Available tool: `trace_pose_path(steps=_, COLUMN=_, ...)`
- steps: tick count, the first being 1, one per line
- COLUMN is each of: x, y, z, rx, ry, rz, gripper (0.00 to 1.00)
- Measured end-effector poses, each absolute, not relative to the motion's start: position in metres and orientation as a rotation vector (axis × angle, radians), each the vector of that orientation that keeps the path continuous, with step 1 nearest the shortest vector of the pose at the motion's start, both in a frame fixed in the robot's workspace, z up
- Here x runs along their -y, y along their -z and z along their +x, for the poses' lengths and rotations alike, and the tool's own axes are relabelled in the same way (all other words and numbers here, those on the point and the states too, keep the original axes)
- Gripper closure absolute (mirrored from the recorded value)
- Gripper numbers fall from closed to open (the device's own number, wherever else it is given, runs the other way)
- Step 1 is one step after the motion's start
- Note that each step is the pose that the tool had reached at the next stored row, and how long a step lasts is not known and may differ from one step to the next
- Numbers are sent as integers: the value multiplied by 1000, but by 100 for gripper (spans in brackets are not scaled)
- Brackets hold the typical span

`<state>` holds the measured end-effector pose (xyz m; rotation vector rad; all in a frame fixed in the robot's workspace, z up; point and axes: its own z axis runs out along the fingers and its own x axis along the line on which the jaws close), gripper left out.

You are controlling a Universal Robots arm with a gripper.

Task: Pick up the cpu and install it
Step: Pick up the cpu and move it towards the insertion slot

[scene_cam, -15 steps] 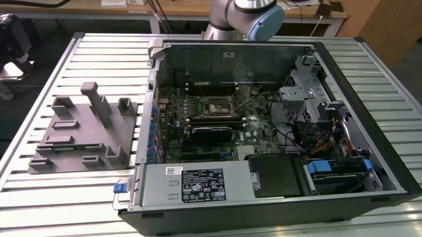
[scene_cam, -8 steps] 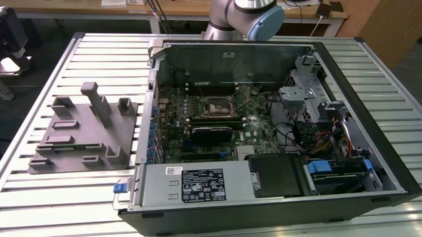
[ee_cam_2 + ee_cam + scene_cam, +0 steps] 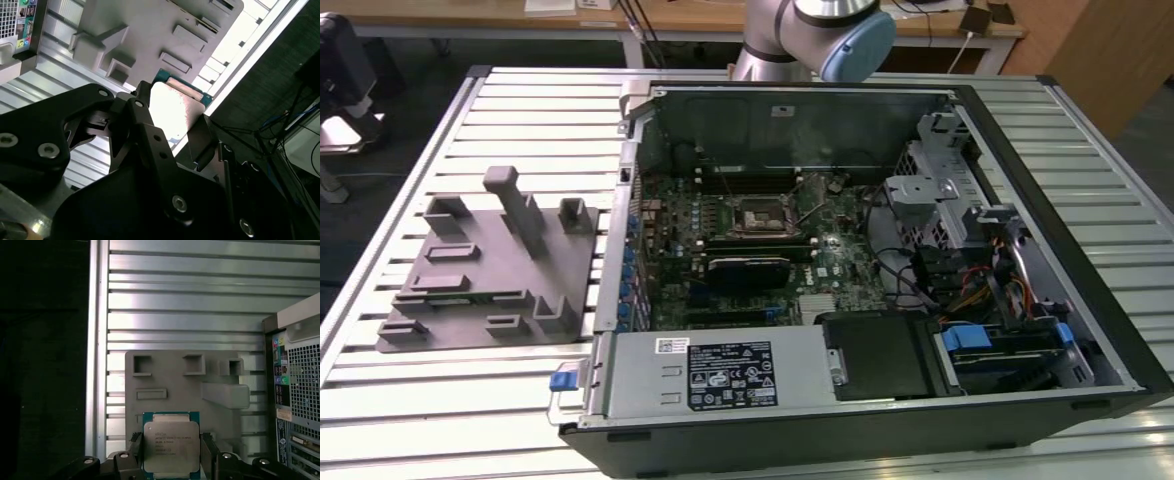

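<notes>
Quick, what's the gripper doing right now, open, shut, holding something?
Gripper: closed, holding the cpu between its fingers.

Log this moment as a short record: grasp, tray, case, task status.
grasp: hand shut on the cpu, a finger on each side
cpu_face: metal top toward the first wrist camera
backdrop: grey tray behind the cpu in both wrist views
tray_place: on the slatted table, at the exterior view's left of the open computer case
socket: silver socket frame on the motherboard inside the case
status: cpu picked up, not yet in the socket
</notes>
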<state>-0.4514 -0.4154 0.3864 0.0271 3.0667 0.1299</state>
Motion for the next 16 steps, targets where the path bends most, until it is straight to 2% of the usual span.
trace_pose_path(steps=16, x=415, y=-386, z=-435, rx=-3067, ry=-130, rz=27, gripper=46)
